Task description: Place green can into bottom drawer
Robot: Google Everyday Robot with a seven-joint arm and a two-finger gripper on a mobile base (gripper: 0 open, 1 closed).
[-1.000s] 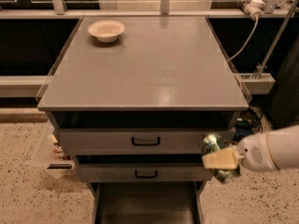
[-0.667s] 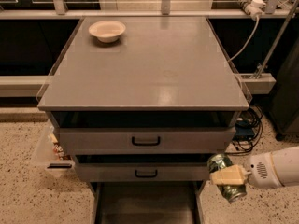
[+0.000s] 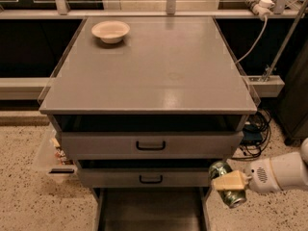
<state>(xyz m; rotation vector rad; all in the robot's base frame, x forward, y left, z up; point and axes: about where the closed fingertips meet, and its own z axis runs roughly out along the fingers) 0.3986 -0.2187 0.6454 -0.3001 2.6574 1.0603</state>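
The green can (image 3: 223, 170), mottled green and white with silver ends, is held tilted in my gripper (image 3: 230, 182) at the lower right, beside the right front corner of the cabinet. The gripper's cream finger (image 3: 231, 181) crosses the can's middle and is shut on it. The bottom drawer (image 3: 150, 211) is pulled open below the two handled drawers, a wide dark grey tray at the frame's bottom edge. The can is just right of the drawer's right wall and above it.
A cream bowl (image 3: 110, 31) stands at the back left of the grey cabinet top (image 3: 159, 76). A clear plastic bin (image 3: 54, 153) hangs at the cabinet's left side. Cables lie on the speckled floor at the right.
My gripper with the green can has moved lower and slightly left, from beside the middle drawer towards the open bottom drawer's right edge.
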